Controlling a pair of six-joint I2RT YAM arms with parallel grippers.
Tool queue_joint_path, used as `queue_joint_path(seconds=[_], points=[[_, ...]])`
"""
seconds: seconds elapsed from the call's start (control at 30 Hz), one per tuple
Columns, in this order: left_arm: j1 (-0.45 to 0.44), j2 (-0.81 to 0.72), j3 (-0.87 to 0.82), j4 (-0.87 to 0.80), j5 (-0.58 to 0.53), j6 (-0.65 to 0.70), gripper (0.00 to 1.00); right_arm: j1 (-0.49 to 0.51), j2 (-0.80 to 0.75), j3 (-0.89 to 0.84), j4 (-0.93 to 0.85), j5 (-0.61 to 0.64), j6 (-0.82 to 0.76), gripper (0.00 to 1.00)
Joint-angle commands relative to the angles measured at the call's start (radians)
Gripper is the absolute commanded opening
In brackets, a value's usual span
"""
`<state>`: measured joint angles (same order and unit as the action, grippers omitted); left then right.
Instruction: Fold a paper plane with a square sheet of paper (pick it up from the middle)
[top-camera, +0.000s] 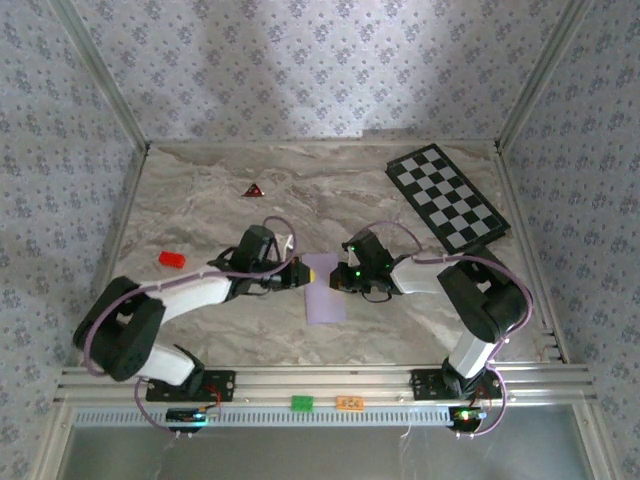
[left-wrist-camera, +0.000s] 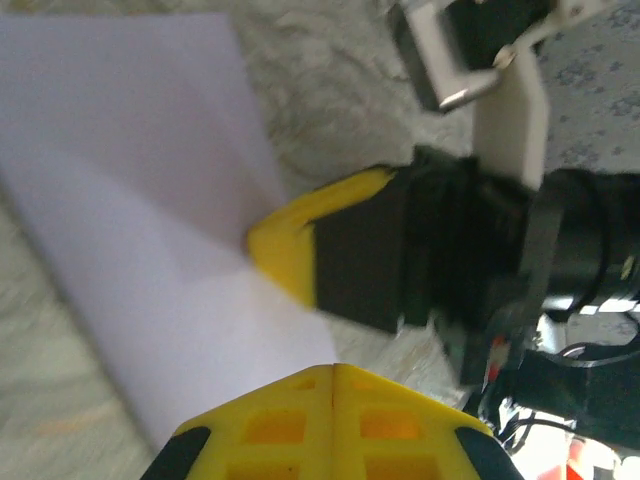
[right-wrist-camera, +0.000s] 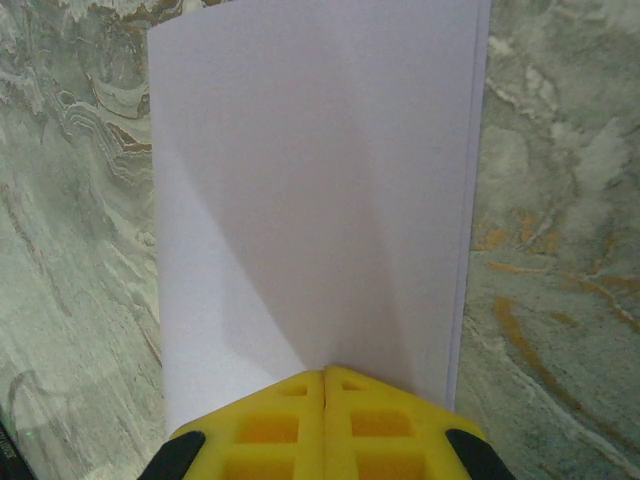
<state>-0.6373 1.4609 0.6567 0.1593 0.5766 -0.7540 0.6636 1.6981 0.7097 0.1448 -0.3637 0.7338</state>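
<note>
The folded paper (top-camera: 323, 297) lies mid-tabletop (top-camera: 200, 200). The left hand (left-wrist-camera: 333, 368) and right hand (right-wrist-camera: 325, 372) are both shut, the left above it and the right pressing on top of it. Pressing unevenly could tear the thin sheet or skew the crease.

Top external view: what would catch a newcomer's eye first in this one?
The two arms meet mid-table. The left gripper and right gripper are both shut, with their yellow tips at the far part of a pale lilac paper sheet folded to a narrow rectangle. Next comes the black-and-white checkered board at the far right. After that, the small red block on the left of the marble tabletop.
</note>
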Motion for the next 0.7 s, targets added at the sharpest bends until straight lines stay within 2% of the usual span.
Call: queue_joint_path(seconds=[0.0, 0.1, 0.3, 0.47, 0.67], points=[[-0.007, 0.091, 0.023, 0.068, 0.074, -0.023, 0.0, -0.006, 0.089, -0.054, -0.216, 0.142, -0.015, 0.0], [-0.017, 0.152, 0.01, 0.089, 0.105, -0.009, 0.0, -0.004, 0.086, -0.051, -0.227, 0.149, -0.016, 0.0], [-0.067, 0.215, -0.031, 0.038, 0.063, 0.062, 0.0, -0.001, 0.081, -0.047, -0.249, 0.158, -0.024, 0.0], [-0.067, 0.223, -0.064, -0.049, -0.006, 0.138, 0.0, -0.004, 0.069, -0.053, -0.26, 0.164, -0.025, 0.0], [-0.062, 0.212, -0.088, 0.002, 0.056, 0.159, 0.0, -0.006, 0.066, -0.047, -0.268, 0.167, -0.03, 0.0]])
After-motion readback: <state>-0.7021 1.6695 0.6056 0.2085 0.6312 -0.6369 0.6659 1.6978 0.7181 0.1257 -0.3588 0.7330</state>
